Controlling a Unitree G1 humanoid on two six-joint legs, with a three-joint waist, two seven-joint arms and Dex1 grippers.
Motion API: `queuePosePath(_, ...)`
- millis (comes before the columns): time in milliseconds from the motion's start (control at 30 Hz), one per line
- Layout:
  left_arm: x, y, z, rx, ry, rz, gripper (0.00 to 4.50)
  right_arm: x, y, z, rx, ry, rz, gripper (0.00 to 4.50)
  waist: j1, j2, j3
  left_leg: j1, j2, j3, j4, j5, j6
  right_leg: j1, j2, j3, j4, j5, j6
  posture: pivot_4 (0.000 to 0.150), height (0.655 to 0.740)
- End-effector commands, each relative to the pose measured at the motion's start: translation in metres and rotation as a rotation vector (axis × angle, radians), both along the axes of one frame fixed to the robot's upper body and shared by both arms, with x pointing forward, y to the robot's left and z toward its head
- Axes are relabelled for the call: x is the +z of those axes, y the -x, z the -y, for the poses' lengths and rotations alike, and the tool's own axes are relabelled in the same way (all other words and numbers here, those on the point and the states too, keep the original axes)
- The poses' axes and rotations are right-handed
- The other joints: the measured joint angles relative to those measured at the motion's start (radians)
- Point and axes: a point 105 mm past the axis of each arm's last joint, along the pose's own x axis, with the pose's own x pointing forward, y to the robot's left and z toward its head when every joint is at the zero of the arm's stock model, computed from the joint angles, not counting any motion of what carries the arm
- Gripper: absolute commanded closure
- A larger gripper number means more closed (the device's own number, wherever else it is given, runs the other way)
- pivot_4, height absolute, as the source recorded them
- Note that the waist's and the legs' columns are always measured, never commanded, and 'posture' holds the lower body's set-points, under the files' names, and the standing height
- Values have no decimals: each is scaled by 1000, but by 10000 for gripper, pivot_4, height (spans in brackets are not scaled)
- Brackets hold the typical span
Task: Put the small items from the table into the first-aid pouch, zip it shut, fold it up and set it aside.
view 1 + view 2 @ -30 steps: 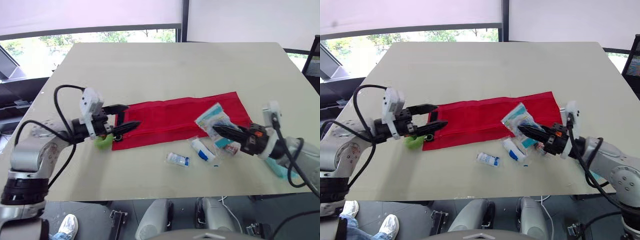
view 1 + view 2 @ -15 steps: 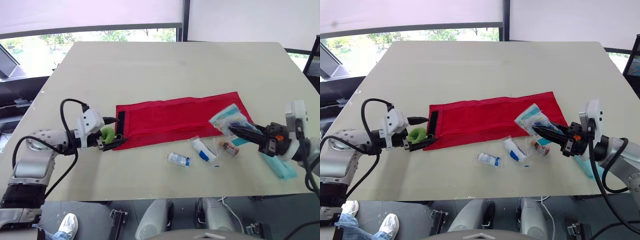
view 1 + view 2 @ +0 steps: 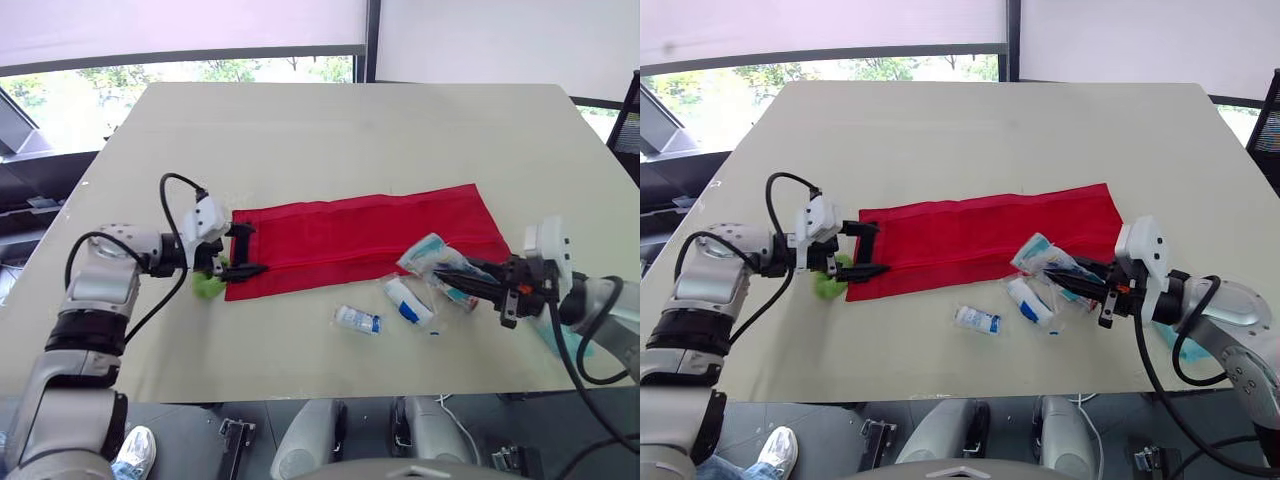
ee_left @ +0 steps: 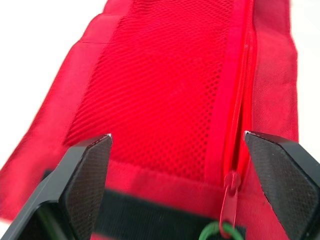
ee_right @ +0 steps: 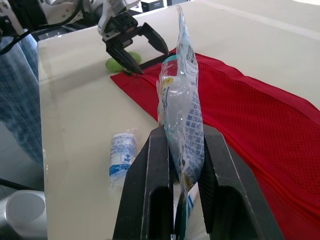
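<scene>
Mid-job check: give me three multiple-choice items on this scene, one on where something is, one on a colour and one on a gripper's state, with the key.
1. Where is the left gripper?
A) at the first-aid pouch's left end
B) at its right end
C) at its middle

2. What colour is the pouch?
A) blue
B) red
C) black

3. The right gripper is:
A) open and empty
B) shut on a clear plastic packet
C) shut on the pouch

Key: 1 A, its open fingers straddle the left end by the zipper pull. 2 B, the mesh and cloth are red. 3 B, its fingers pinch the packet between them.
</scene>
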Motion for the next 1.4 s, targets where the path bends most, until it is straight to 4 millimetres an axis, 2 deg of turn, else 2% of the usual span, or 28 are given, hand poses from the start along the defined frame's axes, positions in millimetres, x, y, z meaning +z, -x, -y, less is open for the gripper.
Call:
queuePosePath(33, -1, -1, 1, -47, -61, 11, 244, 12, 3, -3, 6, -10, 67, 43852, -2, 0, 0, 0, 0, 0, 0, 0, 0, 0, 0, 0, 0, 0, 0, 1500, 7395)
queuePosePath(233, -12, -1, 3, -98, -141, 30, 244, 13, 4, -4, -14, -17, 72, 43852, -2, 0, 0, 0, 0, 0, 1, 0, 0, 0, 0, 0, 1, 0, 0, 1500, 7395)
queuePosePath(433, -16, -8, 2, -94, -191, 88, 244, 14, 5, -6, -19, -23, 74, 43852, -1, 0, 0, 0, 0, 0, 2, -1, 2, 0, 0, 0, 3, 0, 0, 1500, 7395)
queuePosePath(500, -17, -9, 2, -98, -192, 91, 5458, 14, 5, -6, -19, -24, 74, 43852, 0, 0, 0, 1, 0, -1, 2, -1, 2, 0, 0, 0, 4, 0, 0, 1500, 7395)
queuePosePath(567, -17, -9, 3, -101, -186, 91, 13624, 14, 5, -7, -18, -25, 74, 43852, -1, 0, 0, 1, 0, 0, 3, -1, 2, 0, 0, 0, 4, 0, 0, 1500, 7395)
queuePosePath(600, -18, -9, 3, -101, -178, 86, 14177, 14, 5, -7, -18, -25, 74, 43852, -1, 0, 0, 1, 0, 0, 3, -1, 2, 0, 0, 0, 4, 0, 0, 1500, 7395)
queuePosePath(633, -18, -8, 3, -101, -172, 79, 21399, 14, 5, -8, -17, -26, 73, 43852, 0, 0, 0, 1, 0, 0, 3, -1, 2, 0, 0, 0, 4, 0, 0, 1500, 7395)
queuePosePath(667, -19, -8, 3, -101, -167, 71, 23245, 14, 4, -8, -16, -27, 73, 43852, 0, 0, 0, 1, 0, 0, 3, -1, 2, 0, 0, 0, 4, 0, 0, 1500, 7395)
queuePosePath(833, -29, -4, 2, -103, -156, 9, 42255, 14, 4, -9, -16, -29, 74, 43852, -1, 0, 0, 1, 0, 0, 4, -1, 2, 0, 0, 0, 5, 0, 0, 1500, 7395)
queuePosePath(867, -31, -3, 2, -96, -146, -5, 43719, 14, 4, -9, -16, -28, 75, 43852, 0, 0, 0, 1, 0, 0, 4, -1, 2, 0, 0, 0, 5, 0, 0, 1500, 7395)
queuePosePath(1033, -26, -3, 7, -84, -50, -59, 43719, 13, 4, -9, -22, -24, 75, 43852, -1, 0, -1, 1, 0, 0, 4, -1, 2, 1, 0, 0, 5, 0, 0, 1500, 7395)
queuePosePath(1267, -8, 8, 13, -106, 58, -132, 43719, 14, 5, -12, -32, -50, 60, 43852, -4, 0, 0, 1, 0, 0, 4, -1, 1, 1, 0, 0, 5, 0, 0, 1500, 7395)
queuePosePath(1400, 6, 11, 24, -100, 144, -135, 43719, 8, 3, -25, -65, -124, -41, 43852, -3, 0, 0, 1, 0, -1, 5, 1, -1, 1, 0, 0, 5, 0, 0, 1500, 7395)
